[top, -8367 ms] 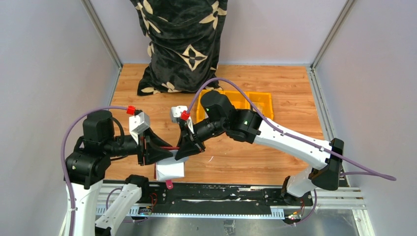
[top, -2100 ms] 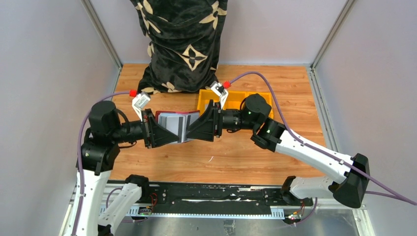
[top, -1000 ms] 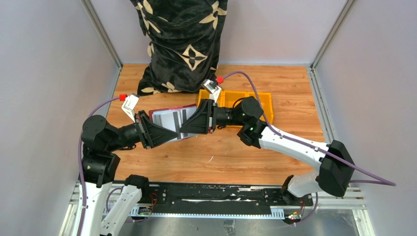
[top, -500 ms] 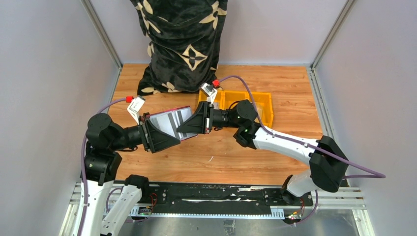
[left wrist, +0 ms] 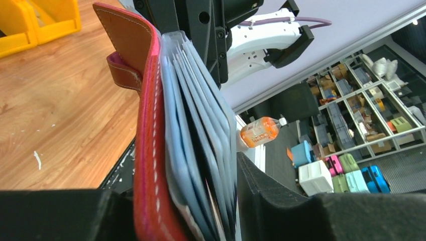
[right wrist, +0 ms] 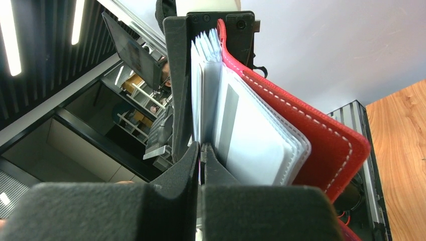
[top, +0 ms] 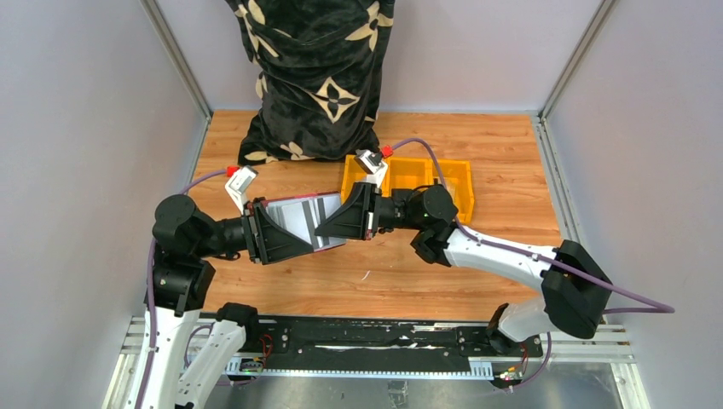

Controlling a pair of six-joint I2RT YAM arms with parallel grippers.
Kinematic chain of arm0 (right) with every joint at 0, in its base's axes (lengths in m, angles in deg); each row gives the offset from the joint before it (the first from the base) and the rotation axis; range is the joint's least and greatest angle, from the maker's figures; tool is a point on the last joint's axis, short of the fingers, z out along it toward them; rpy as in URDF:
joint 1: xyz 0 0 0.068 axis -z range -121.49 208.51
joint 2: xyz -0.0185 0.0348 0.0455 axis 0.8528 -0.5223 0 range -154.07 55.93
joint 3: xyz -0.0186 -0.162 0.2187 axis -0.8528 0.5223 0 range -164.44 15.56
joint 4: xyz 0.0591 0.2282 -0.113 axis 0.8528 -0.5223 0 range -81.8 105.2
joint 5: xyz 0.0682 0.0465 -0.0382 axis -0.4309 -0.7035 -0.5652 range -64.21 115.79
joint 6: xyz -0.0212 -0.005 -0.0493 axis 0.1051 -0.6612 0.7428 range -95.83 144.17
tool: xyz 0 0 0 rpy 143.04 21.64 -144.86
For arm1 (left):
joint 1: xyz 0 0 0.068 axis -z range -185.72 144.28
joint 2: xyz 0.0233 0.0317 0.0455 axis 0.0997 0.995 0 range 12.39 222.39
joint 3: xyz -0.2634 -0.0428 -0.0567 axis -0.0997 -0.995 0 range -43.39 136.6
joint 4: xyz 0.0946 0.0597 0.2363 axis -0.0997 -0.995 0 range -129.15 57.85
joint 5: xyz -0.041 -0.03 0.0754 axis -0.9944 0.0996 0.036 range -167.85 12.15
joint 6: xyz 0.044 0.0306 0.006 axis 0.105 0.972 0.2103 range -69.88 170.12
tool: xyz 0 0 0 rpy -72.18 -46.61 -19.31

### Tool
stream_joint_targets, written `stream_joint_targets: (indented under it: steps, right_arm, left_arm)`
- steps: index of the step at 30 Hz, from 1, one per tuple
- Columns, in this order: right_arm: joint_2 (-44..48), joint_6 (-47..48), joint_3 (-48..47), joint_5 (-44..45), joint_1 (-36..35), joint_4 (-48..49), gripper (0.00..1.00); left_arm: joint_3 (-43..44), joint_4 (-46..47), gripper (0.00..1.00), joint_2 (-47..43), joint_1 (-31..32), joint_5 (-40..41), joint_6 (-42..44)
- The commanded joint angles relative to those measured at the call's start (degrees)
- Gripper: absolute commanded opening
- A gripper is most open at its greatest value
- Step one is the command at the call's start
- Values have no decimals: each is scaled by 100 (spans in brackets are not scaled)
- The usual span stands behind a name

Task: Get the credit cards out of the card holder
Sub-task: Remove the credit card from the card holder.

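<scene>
Open card holder (top: pixel 300 217) hung in mid-air above tabletop (top: pixel 409 273). Left pincer (top: pixel 290 239) was clamped on its red cover + sleeves (left wrist: pixel 201 110). Right pincer (top: pixel 334 225), nearly closed, pinched inner sleeves opposite. The credit cards (right wrist: pixel 251 145) sat in sleeves. Forearms approx level, pincers tip to tip. A yellow bin (top: pixel 452 183) lay behind right pincer, w/ black patterned bag (top: pixel 315 77) by far wall.
</scene>
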Motion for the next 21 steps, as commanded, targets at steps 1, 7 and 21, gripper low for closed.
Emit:
stream_joint_targets:
  steps: [1,7,21]
  right_arm:
    - [280,314,193,1,90,-286,0]
    - [488,550,161,-173,115,-592,0]
    - [536,537,97,-591,238,-504,0]
  left_arm:
    - [78,541,36,-63,46,-331,-278]
    - [114,539,31,-32,46,-338,-297]
    - [200,585,25,-58,46,-348,-385]
